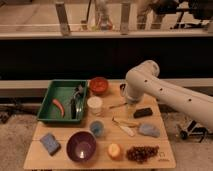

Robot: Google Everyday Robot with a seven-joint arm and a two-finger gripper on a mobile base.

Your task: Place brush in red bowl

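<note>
The red bowl (99, 85) stands at the back of the wooden table, just right of the green tray (50, 95). A slim dark tool, which I take for the brush (73, 107), lies in the right half of the tray beside a red chili-like piece (58, 106). My white arm reaches in from the right. Its gripper (126, 96) hangs over the back middle of the table, right of the red bowl and well right of the brush. Nothing shows in the gripper.
A white cup (94, 105), a blue cup (96, 128), a purple bowl (81, 145), a blue sponge (50, 143), an orange (114, 150), grapes (141, 153), a cream-handled utensil (125, 127), a black block (143, 112) and a bluish cloth (149, 130) crowd the table.
</note>
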